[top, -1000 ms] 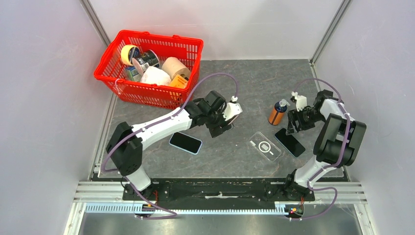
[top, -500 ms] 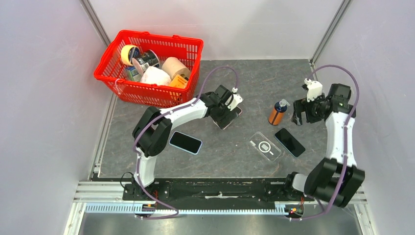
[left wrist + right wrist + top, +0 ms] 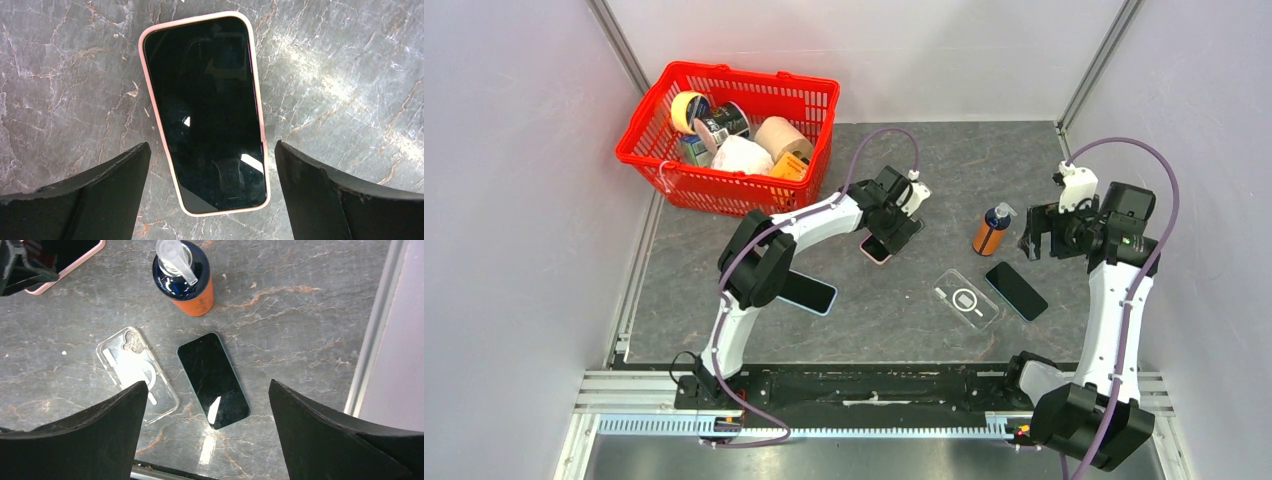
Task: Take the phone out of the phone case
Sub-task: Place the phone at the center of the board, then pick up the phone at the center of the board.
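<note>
A phone in a pink case [image 3: 205,112] lies screen up on the grey table, also seen in the top view [image 3: 872,250]. My left gripper [image 3: 211,146] is open above it, one finger on each side of the phone's near end and touching nothing; in the top view it hangs over the phone [image 3: 894,222]. My right gripper [image 3: 207,384] is open and empty, raised above a bare dark phone [image 3: 213,380] and an empty clear case [image 3: 137,372]. From above, the right gripper [image 3: 1036,240] sits beyond that bare phone [image 3: 1016,290] and the clear case [image 3: 965,298].
An orange bottle with a blue pump top [image 3: 991,230] stands between the grippers, also in the right wrist view [image 3: 184,277]. A phone in a blue case [image 3: 812,293] lies partly under the left arm. A red basket [image 3: 724,192] of goods stands at the back left.
The left gripper has moved right and farther back and now hovers open over the pink-cased phone. The right arm has lifted away from the bare phone.
</note>
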Motion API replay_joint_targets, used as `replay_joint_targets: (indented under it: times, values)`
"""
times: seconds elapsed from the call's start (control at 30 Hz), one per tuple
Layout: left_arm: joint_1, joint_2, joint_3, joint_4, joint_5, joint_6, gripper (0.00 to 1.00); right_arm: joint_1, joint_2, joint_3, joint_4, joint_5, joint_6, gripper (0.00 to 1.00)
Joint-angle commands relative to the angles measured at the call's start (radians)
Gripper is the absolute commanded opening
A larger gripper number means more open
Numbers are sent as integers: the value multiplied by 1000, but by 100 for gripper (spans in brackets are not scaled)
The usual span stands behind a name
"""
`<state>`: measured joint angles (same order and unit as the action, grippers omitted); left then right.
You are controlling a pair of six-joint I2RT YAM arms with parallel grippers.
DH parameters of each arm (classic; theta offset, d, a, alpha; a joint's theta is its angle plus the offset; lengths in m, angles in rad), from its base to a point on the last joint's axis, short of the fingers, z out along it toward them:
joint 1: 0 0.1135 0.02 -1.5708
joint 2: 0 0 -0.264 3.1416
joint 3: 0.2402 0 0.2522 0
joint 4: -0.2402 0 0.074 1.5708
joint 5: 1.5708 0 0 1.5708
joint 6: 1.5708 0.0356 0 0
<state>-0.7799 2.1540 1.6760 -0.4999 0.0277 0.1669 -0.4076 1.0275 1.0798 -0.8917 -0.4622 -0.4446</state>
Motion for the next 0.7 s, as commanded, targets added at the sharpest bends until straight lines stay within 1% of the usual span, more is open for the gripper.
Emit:
replay_joint_targets:
  times: [0.0,0.27,0.67]
  values:
    - [10,37,71,-5,15,-38,100,4,-2,12,-54,-39,26,97]
    - [16,73,90,-12,0,-41,100,3,-58,-8,-70,-62,15,97]
    - [21,124,98,-24,18,-39,100,4,-71,-19,-84,-79,21,97]
